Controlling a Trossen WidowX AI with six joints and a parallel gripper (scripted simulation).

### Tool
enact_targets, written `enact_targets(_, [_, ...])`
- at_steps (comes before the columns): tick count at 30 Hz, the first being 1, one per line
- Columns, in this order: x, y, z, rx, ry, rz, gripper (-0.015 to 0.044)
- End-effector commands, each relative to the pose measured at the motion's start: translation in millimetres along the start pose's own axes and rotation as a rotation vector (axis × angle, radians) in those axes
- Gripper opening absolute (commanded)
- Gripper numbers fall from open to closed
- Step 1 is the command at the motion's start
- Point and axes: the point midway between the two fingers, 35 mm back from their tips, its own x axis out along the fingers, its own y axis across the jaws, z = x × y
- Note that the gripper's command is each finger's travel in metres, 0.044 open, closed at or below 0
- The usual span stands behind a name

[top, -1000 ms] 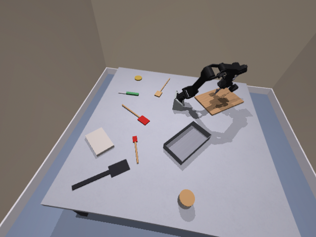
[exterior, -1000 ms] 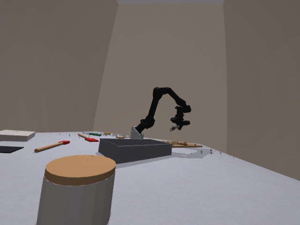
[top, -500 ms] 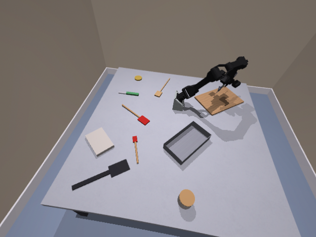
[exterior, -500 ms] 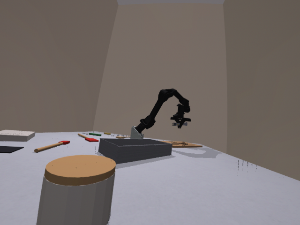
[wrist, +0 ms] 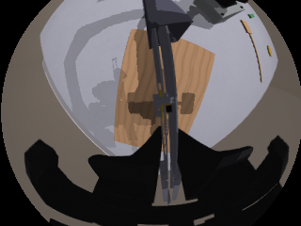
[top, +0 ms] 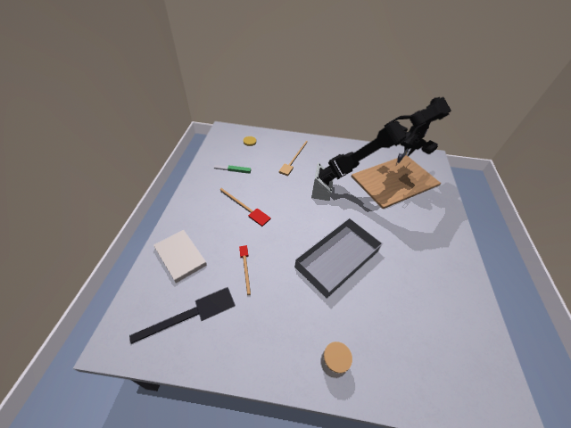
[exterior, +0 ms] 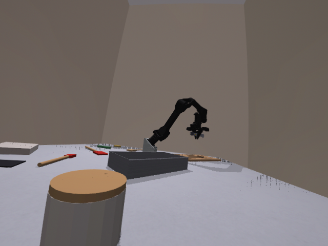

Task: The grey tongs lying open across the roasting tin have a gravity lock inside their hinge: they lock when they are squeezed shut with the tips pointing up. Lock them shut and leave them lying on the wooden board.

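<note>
My gripper point(top: 407, 146) point(exterior: 196, 137) point(wrist: 166, 130) is shut on the grey tongs point(top: 400, 159) point(wrist: 172, 85) and holds them in the air above the wooden board point(top: 382, 195) point(exterior: 209, 159) point(wrist: 195, 61). In the wrist view the two tong arms lie close together, with a wide dark grey end at the top and narrow ends between the black fingers at the bottom. The tongs look roughly level. Whether the lock is engaged cannot be seen. The roasting tin point(top: 354, 270) point(exterior: 159, 167) stands apart from the board, with nothing in it.
A lidded jar point(top: 337, 357) point(exterior: 88, 182) stands at the front. A pale block point(top: 180, 256), a black spatula point(top: 215, 303), red-headed spatulas point(top: 260, 217) point(top: 244, 251), a green-handled tool point(top: 239, 168), a wooden spatula point(top: 285, 169) and a yellow disc point(top: 250, 140) lie left of the arm.
</note>
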Motion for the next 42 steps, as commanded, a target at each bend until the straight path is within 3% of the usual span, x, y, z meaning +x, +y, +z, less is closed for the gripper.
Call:
enact_targets(1, [1.4, 0.2, -1.1, 0.001, 0.000, 0.004, -0.0150])
enact_targets(42, [67.1, -1.8, -6.8, 0.002, -0.001, 0.004, -0.0150])
